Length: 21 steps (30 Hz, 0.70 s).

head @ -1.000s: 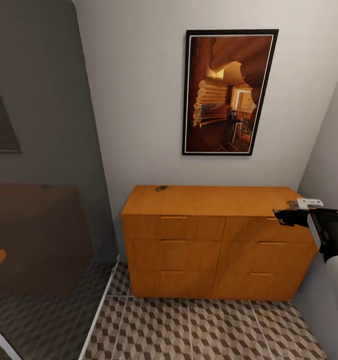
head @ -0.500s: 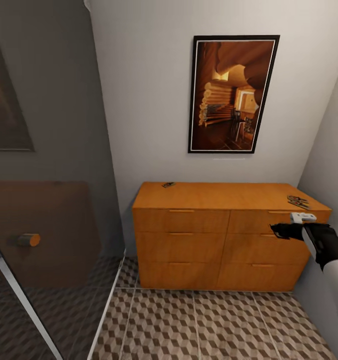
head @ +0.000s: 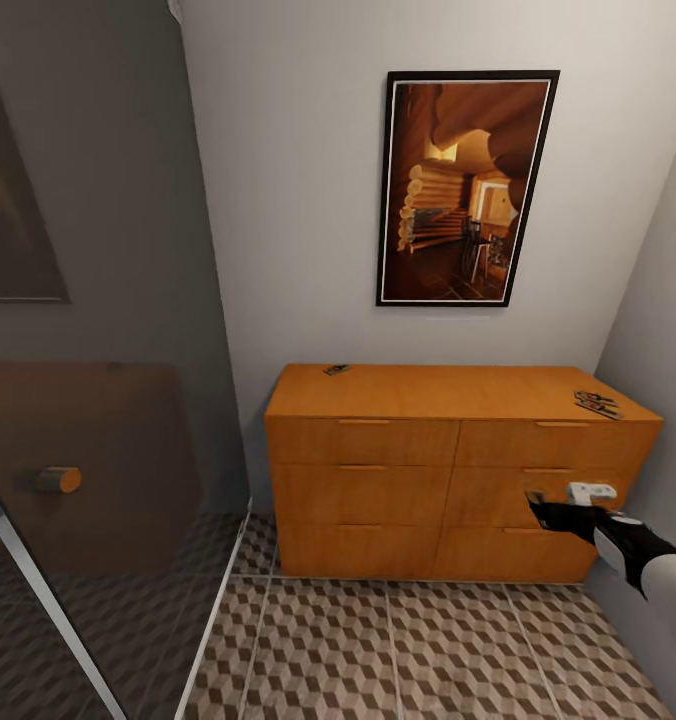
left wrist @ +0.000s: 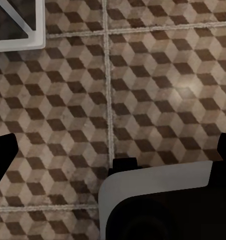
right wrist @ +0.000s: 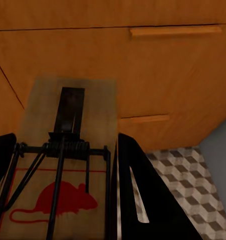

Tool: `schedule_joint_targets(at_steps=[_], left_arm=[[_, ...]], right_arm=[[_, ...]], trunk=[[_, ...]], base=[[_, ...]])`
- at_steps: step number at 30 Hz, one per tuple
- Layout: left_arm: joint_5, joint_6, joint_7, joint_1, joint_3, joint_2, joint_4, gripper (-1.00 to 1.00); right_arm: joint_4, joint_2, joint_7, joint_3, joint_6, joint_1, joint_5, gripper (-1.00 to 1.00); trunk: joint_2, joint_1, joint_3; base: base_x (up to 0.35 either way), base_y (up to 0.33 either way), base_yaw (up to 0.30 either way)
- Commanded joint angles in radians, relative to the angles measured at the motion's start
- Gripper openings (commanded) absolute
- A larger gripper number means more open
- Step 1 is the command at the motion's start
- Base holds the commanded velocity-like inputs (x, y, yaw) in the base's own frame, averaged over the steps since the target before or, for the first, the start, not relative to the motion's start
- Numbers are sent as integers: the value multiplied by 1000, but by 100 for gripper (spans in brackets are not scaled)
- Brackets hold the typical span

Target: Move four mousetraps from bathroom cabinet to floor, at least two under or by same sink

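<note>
Lower now at the frame's lower right, the right gripper (head: 534, 505) clamps 1 mousetrap (right wrist: 67, 160) before the cabinet (head: 448, 470) drawers (left gripper (left wrist: 113, 165) jaws apart); other mousetraps (head: 598, 404) lie on top.

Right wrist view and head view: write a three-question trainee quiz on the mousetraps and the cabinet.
1. True or false: the right claw grips a flat wooden mousetrap printed with a red mouse.
2. Where does the right claw hang? A) above the cabinet top B) in front of the drawer fronts of the wide orange-brown wooden cabinet C) on the cube-patterned tiled floor
3. Fill in: small dark items lie on the cabinet top near its back left and at its ____ end.

Key: 1 true; 2 B; 3 right.
</note>
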Motion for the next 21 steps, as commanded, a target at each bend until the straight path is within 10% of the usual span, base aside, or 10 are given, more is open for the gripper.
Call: schedule_joint_targets(at_steps=[1,13,21], left_arm=[[0,-2,1,0,-6,1,0,100],[1,-2,1,0,-5,1,1,100],[1,1,5,0,-2,-5,-1,100]], right_arm=[[11,0,5,-10,-20,6,7,-100],[54,27,12,-6,-243,248,3,-100],[55,133,-12,-6,-429,426,3,-100]], trunk=[[-1,0,-1],[-1,0,-1],[-1,0,-1]], base=[[0,0,0],[0,0,0],[0,0,0]])
